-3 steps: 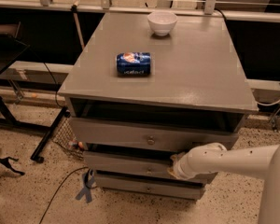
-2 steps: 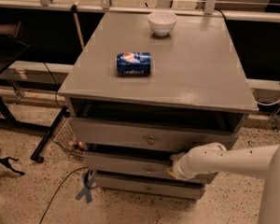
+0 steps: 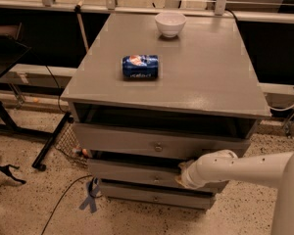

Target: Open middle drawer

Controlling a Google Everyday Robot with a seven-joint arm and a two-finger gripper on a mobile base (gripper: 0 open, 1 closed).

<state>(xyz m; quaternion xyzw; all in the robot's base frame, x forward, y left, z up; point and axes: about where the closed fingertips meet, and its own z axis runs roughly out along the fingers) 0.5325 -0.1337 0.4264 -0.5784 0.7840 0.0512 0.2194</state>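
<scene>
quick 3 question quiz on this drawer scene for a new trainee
1. True or false: the blue can stands upright on the cabinet top.
2. The gripper is at the front of which drawer? A) top drawer B) middle drawer C) bottom drawer
3. Fill in: the white bowl sits near the ___ edge of the cabinet top.

Key: 1 false, the can lies on its side. 2 B, the gripper is at the middle drawer's front, just right of its knob. 3 back.
</scene>
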